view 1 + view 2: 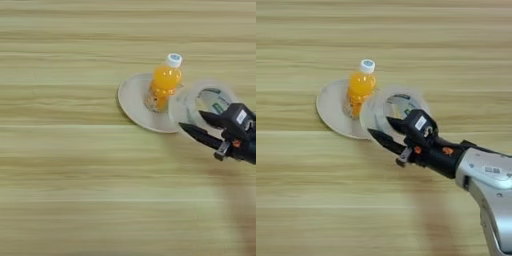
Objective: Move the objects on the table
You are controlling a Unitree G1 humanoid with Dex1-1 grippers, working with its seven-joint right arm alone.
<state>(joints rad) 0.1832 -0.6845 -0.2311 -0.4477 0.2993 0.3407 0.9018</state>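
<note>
Wood-grain in pale yellowish-brown streaks, the broad light table (65, 190) fills both views, so none of its edges or corners shows; most of its surface lies bare around the small group of things in the upper middle.

Next in size, the robot's right arm, a silver forearm (491, 185) with a black wrist section, comes in from the lower right corner of the picture and reaches up and to the left.

On the table top lies the round beige plate (131, 100), flat. The clear tape roll with a teal-marked core (398, 107) is held up off the table by the right gripper, its left rim over the plate's right side.

Black and two-fingered, the right gripper (380, 127) has its jaws spread moderately apart, gripping the roll's near wall. The upper finger (397, 124) points across the roll's open centre, and the lower finger (383, 140) lies over the roll's near rim. So the roll's near wall sits roughly between the two.

Smallest, the orange-drink bottle with a white cap (164, 82) stands upright on the right half of the plate, just beside the roll's left rim and close to the fingertips.
</note>
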